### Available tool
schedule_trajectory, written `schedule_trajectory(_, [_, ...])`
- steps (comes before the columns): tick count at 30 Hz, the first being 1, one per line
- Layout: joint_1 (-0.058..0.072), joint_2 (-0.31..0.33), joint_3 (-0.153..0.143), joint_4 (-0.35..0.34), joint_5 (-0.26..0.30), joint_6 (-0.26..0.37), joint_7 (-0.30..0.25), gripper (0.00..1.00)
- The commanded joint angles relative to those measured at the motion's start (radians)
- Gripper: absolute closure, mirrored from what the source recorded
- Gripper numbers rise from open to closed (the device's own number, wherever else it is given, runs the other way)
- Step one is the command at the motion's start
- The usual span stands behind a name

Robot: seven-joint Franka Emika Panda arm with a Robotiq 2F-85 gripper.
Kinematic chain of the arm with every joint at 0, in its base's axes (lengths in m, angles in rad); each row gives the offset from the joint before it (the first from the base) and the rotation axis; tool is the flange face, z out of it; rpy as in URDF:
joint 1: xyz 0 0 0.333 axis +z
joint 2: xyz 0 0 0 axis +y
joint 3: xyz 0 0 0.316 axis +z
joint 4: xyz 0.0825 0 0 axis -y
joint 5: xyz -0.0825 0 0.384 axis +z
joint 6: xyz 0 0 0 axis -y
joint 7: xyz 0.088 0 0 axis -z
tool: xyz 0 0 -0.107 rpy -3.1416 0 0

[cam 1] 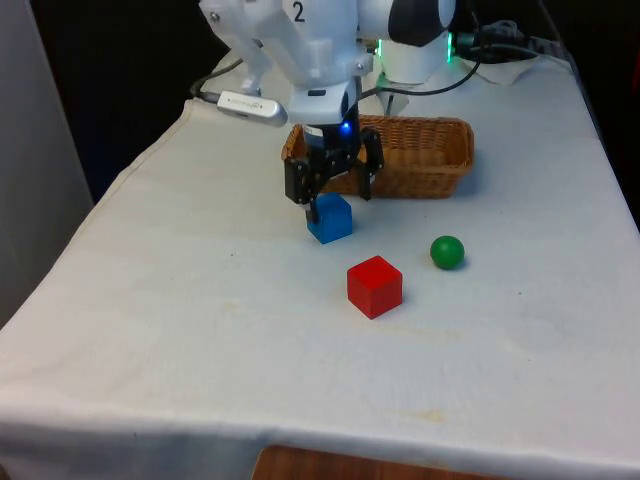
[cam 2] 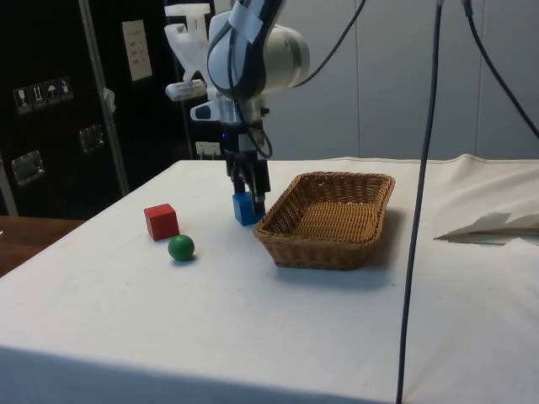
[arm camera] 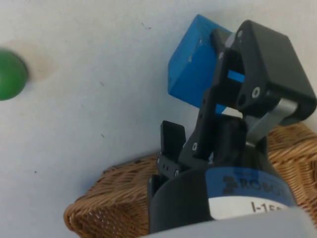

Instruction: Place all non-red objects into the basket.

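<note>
Jaws spread astride the blue cube [cam 1: 330, 219], its near face partly hidden behind one finger [arm camera: 262, 74].

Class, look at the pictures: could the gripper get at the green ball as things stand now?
Probably yes. The green ball sits alone on the cloth, apart from the red cube and the basket, open from above. The gripper is right at the blue cube, though, and would have to move across.

A blue cube [arm camera: 195, 62] is seen on the white surface [arm camera: 89, 114], partly covered by the gripper [arm camera: 198, 124]. A green ball [arm camera: 10, 74] lies well apart; a wicker basket [arm camera: 114, 203] sits beneath.
</note>
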Motion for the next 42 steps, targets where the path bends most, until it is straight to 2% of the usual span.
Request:
schedule_trajectory(1, [0.0, 0.004, 0.0, 0.001, 0.0, 0.002, -0.002, 0.0])
schedule_trajectory(2, [-0.004, 0.013, 0.008, 0.006, 0.007, 0.015, -0.013, 0.0])
schedule_trajectory(8, [-0.003, 0.022, 0.005, 0.014, 0.005, 0.011, -0.014, 0.0])
schedule_trajectory(9, [0.001, 0.023, 0.001, 0.014, 0.0, 0.009, -0.009, 0.0])
schedule_trajectory(10, [-0.002, 0.022, 0.004, 0.014, 0.004, 0.01, -0.014, 0.0])
schedule_trajectory(31, [0.0, 0.023, 0.0, 0.015, 0.001, 0.003, -0.01, 0.0])
schedule_trajectory(34, [0.001, 0.023, -0.001, 0.014, 0.0, 0.004, -0.009, 0.28])
schedule_trajectory(35, [0.0, 0.023, -0.001, 0.014, 0.0, 0.003, -0.01, 0.28])
schedule_trajectory(39, [0.0, 0.023, -0.001, 0.014, 0.0, 0.003, -0.009, 0.73])
schedule_trajectory(40, [0.0, 0.023, -0.001, 0.014, 0.0, 0.003, -0.009, 0.98])
schedule_trajectory(42, [0.0, 0.023, -0.001, 0.014, 0.0, 0.003, -0.009, 0.98])
